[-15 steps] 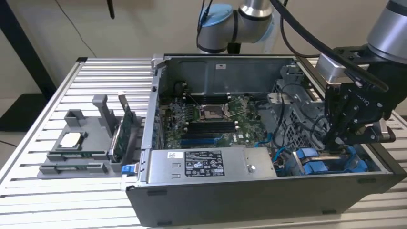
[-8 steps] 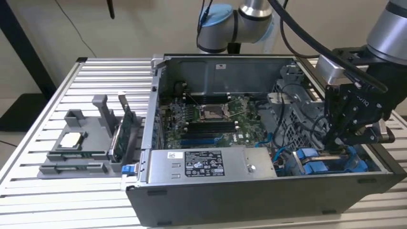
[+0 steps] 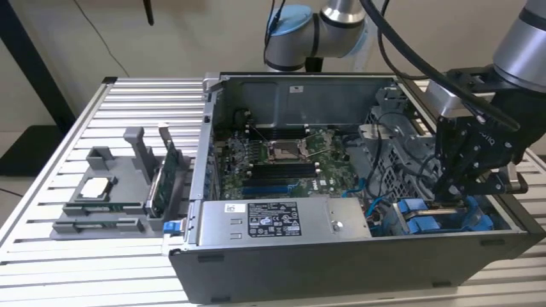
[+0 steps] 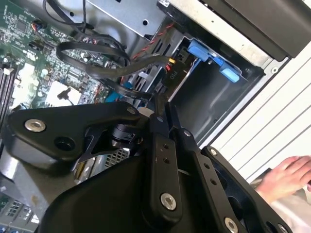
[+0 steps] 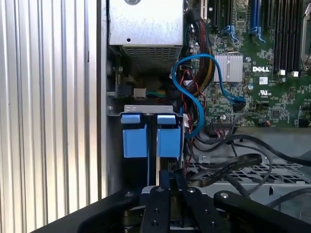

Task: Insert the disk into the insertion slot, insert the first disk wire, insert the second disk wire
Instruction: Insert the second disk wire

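Open computer case (image 3: 341,268) on the slatted table (image 3: 51,268). Gripper (image 3: 445,199), fingers close together at a thin flat black cable (image 4: 121,87), whether gripping it or not cannot be told, poised directly above the blue-railed insertion slot (image 5: 150,138); the disk's whereabouts cannot be told.

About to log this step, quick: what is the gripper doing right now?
Gripper: down in the drive cage by the blue rails; whether it holds anything cannot be told.

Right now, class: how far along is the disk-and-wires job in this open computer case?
Two bright blue plastic carrier tabs sit in the dark grey metal drive cage, so the disk looks inserted, though the drive is hidden. The gripper is down at that bay, beside loose black cables. Wire connections cannot be confirmed.
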